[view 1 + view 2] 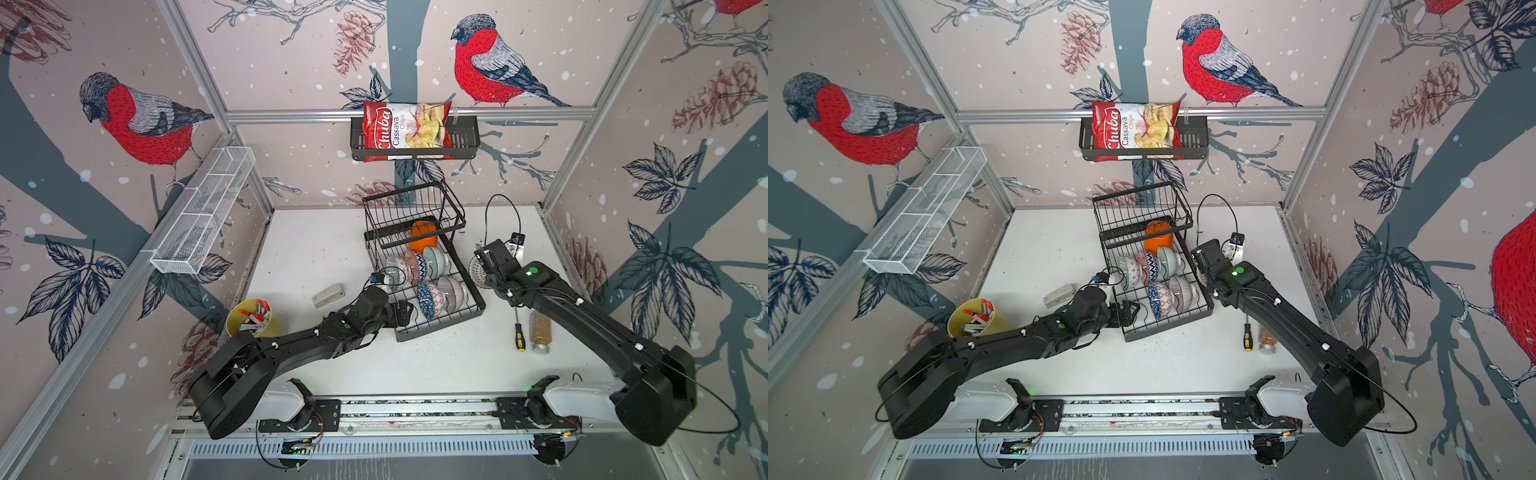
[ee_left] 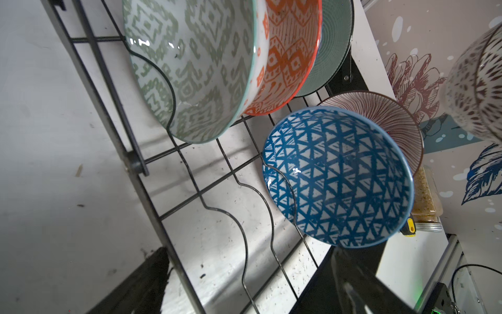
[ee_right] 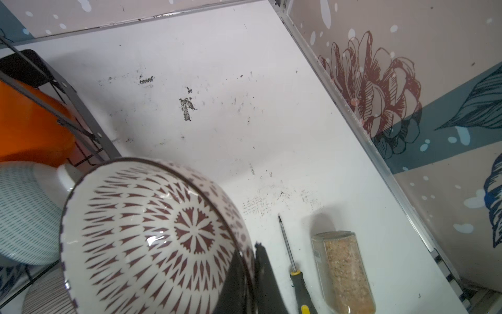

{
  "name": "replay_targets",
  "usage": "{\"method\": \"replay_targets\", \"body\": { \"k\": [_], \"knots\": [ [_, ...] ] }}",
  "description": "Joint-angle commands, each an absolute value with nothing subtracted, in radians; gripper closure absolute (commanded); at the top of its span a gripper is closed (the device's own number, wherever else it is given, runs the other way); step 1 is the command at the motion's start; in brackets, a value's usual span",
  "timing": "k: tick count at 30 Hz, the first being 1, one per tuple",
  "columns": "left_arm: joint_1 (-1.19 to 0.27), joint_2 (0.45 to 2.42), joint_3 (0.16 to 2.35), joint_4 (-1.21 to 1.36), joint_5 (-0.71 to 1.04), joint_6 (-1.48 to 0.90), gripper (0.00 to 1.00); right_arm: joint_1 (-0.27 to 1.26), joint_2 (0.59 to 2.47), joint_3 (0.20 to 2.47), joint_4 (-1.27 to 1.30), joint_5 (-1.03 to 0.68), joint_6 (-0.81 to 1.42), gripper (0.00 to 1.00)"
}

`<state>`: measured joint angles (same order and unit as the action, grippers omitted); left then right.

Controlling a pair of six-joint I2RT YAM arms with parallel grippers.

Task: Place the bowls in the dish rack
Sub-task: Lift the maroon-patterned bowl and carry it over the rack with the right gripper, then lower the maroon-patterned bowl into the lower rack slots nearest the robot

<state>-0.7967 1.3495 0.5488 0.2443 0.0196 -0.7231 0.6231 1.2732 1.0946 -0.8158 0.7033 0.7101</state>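
The black wire dish rack (image 1: 440, 329) (image 1: 1167, 332) stands mid-table with several bowls on edge in its base tray: orange (image 1: 424, 237), mint (image 1: 437, 259), grey-patterned (image 2: 195, 68), blue-triangled (image 2: 339, 176) and striped (image 2: 380, 114). My left gripper (image 1: 409, 313) (image 2: 250, 277) is open at the rack's near left corner, its fingers straddling bare wavy wires just short of the blue bowl. My right gripper (image 3: 254, 271) (image 1: 482, 266) is shut on the rim of a white bowl with a brown-red petal pattern (image 3: 152, 233) (image 1: 478, 272), held tilted beside the rack's right side.
A screwdriver (image 1: 519, 332) and a spice jar (image 1: 540, 332) lie right of the rack. A stapler (image 1: 328, 295) and a yellow cup of pens (image 1: 249, 318) sit to its left. A black shelf basket (image 1: 465, 141) with a chips bag and a white mesh trough (image 1: 203, 212) hang on the walls.
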Motion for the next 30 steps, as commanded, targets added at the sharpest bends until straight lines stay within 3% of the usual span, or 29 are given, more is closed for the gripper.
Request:
{"method": "replay_targets", "body": {
  "k": [1, 13, 21, 30],
  "knots": [
    [-0.803, 1.365, 0.573, 0.352, 0.072, -0.688, 0.07, 0.668, 1.267, 1.122, -0.831, 0.808, 0.715, 1.00],
    [-0.804, 1.207, 0.514, 0.357, 0.011, -0.600, 0.07, 0.919, 1.315, 1.218, -0.818, 0.944, 0.608, 1.00],
    [-0.795, 1.003, 0.428, 0.322, -0.147, -0.611, 0.06, 1.043, 1.420, 1.284, -0.819, 0.993, 0.559, 1.00],
    [-0.640, 0.857, 0.379, 0.275, -0.118, -0.668, 0.06, 1.168, 1.542, 1.344, -0.838, 1.044, 0.567, 1.00]
  ]
}}
